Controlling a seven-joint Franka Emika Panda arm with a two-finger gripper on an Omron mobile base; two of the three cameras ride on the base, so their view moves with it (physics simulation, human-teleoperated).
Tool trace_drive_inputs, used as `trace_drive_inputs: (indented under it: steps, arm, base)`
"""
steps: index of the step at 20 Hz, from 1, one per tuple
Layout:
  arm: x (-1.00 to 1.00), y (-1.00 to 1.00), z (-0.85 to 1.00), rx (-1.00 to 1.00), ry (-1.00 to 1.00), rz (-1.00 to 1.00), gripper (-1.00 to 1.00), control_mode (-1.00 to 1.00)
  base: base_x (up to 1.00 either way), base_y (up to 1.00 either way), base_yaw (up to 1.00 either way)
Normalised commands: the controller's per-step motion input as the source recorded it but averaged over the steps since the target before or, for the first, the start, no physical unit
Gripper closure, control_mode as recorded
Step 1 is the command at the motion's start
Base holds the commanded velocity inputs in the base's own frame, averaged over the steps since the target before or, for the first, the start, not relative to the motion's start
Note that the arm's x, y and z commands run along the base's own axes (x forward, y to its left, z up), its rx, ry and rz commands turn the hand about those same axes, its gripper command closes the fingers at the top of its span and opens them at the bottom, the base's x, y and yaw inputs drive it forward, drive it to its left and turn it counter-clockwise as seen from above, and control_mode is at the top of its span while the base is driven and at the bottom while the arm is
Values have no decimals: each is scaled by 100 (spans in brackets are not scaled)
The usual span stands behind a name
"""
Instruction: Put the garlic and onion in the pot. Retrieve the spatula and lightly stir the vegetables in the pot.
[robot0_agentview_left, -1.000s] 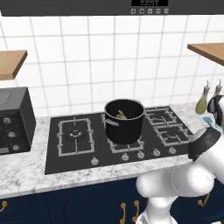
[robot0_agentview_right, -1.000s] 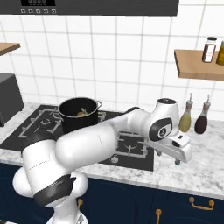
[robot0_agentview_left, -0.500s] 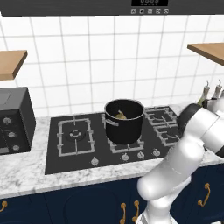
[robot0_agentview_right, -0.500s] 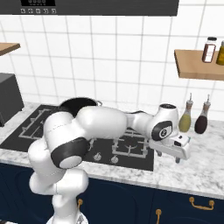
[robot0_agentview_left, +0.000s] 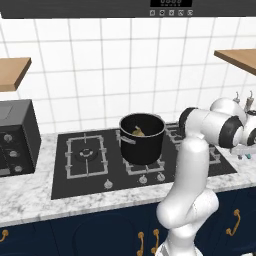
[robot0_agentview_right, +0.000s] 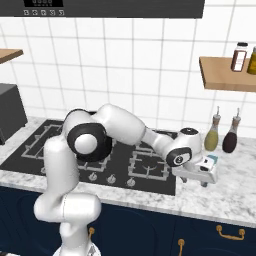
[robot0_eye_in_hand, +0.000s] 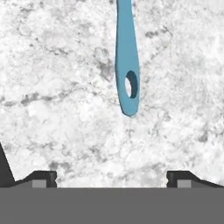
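Here the claw (robot0_eye_in_hand: 112, 177) hangs low over the marble table (robot0_eye_in_hand: 52, 87) with its two dark fingertips (robot0_eye_in_hand: 43, 177) spread wide apart and nothing between them. In the hand view the blue spatula (robot0_eye_in_hand: 127, 65) lies flat on the table ahead of the claw, its handle end with the hanging hole nearest the fingertips and the rest running away out of the top of that view; it sits slightly toward one fingertip's side of the midline and is not touched. In the right base view the claw (robot0_agentview_right: 202, 172) is at the right end of the stove (robot0_agentview_right: 125, 165), with a bit of blue just beyond it and two bottles (robot0_agentview_right: 222, 135) behind it by the wall. The pot (robot0_agentview_left: 142, 137) stands on the stove well to the claw's left, with one pale vegetable (robot0_agentview_left: 137, 131) lying inside it.
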Motion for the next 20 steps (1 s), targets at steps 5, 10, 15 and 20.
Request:
trace_drive_inputs:
  steps: [5, 10, 15, 20]
  arm:
    - [42, -38, -16, 6, 0, 9, -100, -100]
    - [42, -24, -23, 6, 0, 5, -100, -100]
    - [51, -3, -40, 3, 0, 4, -100, -100]
    - [10, 6, -67, 2, 0, 6, 100, -100]
  base:
    - [0, 0, 0]
    - [0, 0, 0]
    - [0, 0, 0]
    - [0, 0, 0]
